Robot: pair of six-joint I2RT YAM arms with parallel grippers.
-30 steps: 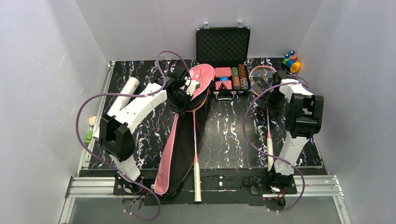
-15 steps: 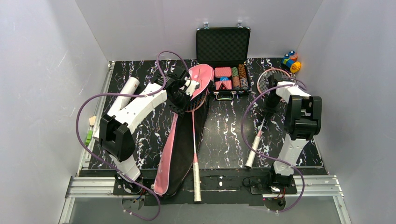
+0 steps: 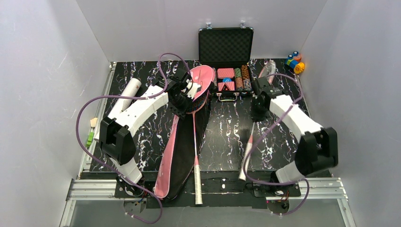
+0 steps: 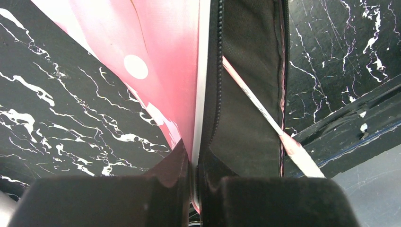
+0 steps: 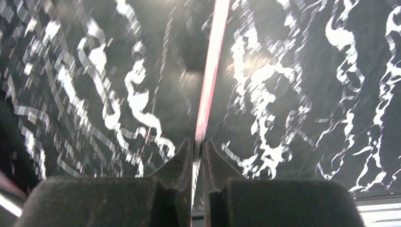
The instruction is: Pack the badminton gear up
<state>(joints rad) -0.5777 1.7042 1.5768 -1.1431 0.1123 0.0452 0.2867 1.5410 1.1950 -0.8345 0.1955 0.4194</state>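
Pink fabric racket-shaped bag (image 3: 179, 151) lies open on the black marbled table (image 3: 227, 137), one pink-framed racket (image 3: 197, 177) inside. We see the left end effector (image 4: 194, 165) pinching its rim, the right end effector (image 5: 198, 149) clenching the second racket (image 5: 211, 71) by its shaft.

The black, white-veined table (image 3: 222, 137) carried a pink racket bag (image 3: 166, 165) lying open left of centre, a long white tube (image 3: 127, 92) near its left edge, an open poker-chip case (image 3: 226, 47) at the back, and toy blocks (image 3: 294, 61) by the far right corner.
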